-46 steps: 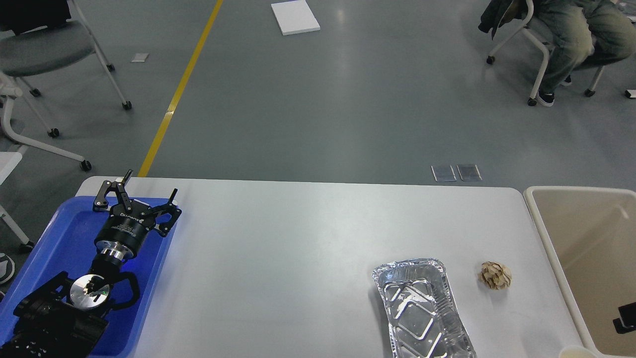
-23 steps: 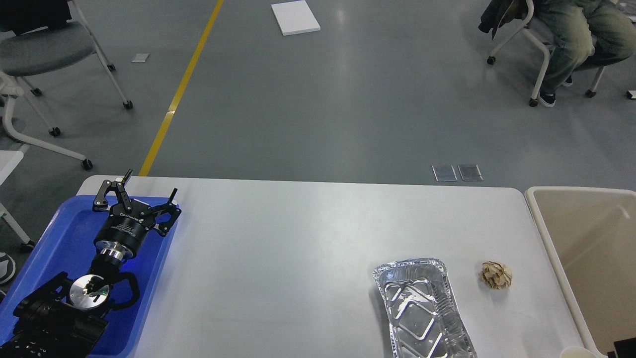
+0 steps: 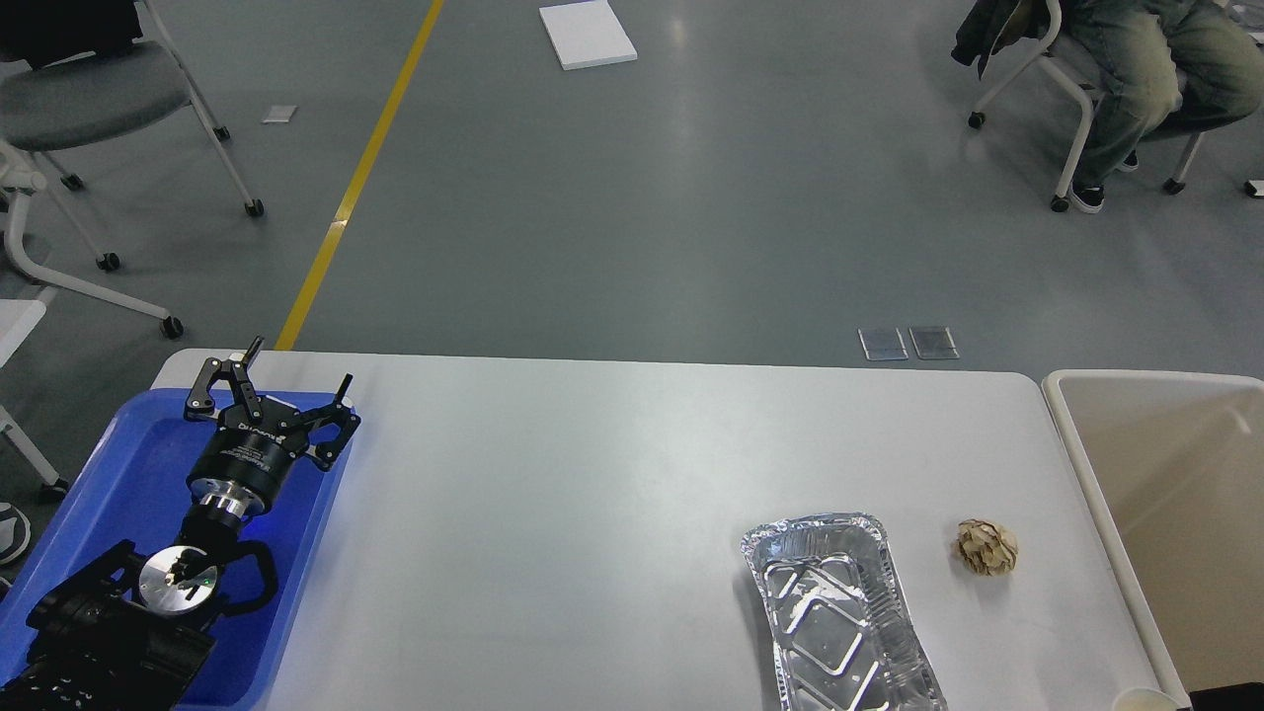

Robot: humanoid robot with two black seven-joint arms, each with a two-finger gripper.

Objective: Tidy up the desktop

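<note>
Nearest edge, right: rim of a pale cup (image 3: 1145,700), barely in view. Beside it, foil tray (image 3: 839,617), empty, lying flat on the desktop (image 3: 573,513), long axis running near to far with a slight lean, near end cut off by the lower edge of the view. Just right of the tray, apart from it: crumpled brown paper ball (image 3: 986,547), loose on the surface, close to the beige bin (image 3: 1076,464) at the right end of the table.

Nearest edge, left: left arm entering over the blue tray (image 3: 118,464), left gripper (image 3: 279,387) at its far end, fingers spread wide, nothing between them, poised above the tray's far right corner. White lettering on the black gripper body, too small to read. Right gripper only just in view, at the lower right edge.

Governing relation: both loose items well apart from the left gripper, far to its right and nearer the viewer; right arm probably the closer one, judging by its side. Paper ball likely bound for the bin, foil tray's destination uncertain. Rest of the desktop bare, a broad matte white-grey top with rounded corners.

Beyond the table: grey floor, yellow line (image 3: 360,173), white board (image 3: 587,34), wheeled chairs (image 3: 89,109), seated person (image 3: 1136,69).
</note>
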